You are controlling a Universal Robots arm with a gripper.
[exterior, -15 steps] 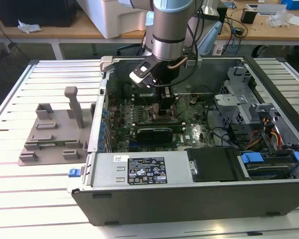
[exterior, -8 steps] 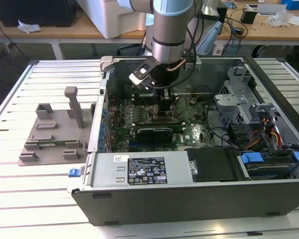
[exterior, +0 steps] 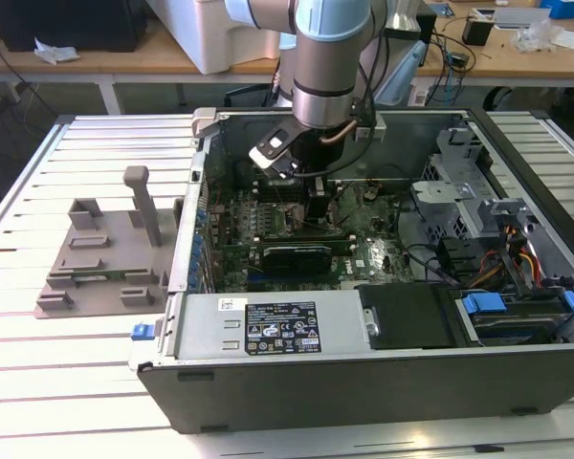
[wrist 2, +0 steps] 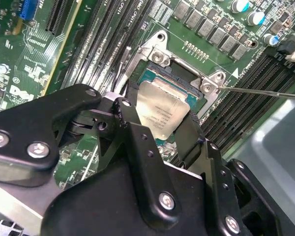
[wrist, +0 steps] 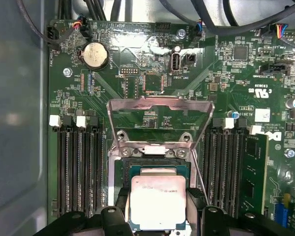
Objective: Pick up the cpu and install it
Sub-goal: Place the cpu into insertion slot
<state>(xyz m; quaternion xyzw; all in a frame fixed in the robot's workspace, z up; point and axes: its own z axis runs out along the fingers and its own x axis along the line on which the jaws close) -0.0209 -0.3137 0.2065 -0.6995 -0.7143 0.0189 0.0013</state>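
The cpu (wrist 2: pixel 162 109), a flat square chip with a silver-grey top, hangs right over the open socket (wrist 2: pixel 160 58) on the green motherboard. My gripper (wrist 2: pixel 160 125) has its black fingers (wrist 2: pixel 128 118) pressed against two opposite edges of the chip. In the first wrist view the cpu (wrist: pixel 158 201) sits between the same fingers (wrist: pixel 119 209), partly covering the socket frame (wrist: pixel 157 169). The hinged metal load plate (wrist: pixel 160 105) stands open behind it. In the exterior view my gripper (exterior: pixel 318 196) reaches down into the open computer case (exterior: pixel 383 382).
Memory slots (wrist: pixel 78 167) flank the socket on both sides. A thin retention lever (wrist 2: pixel 265 91) sticks out beside it. A memory module stands in front of the arm. The grey fixture block (exterior: pixel 105 258) stands outside the case at the exterior view's left.
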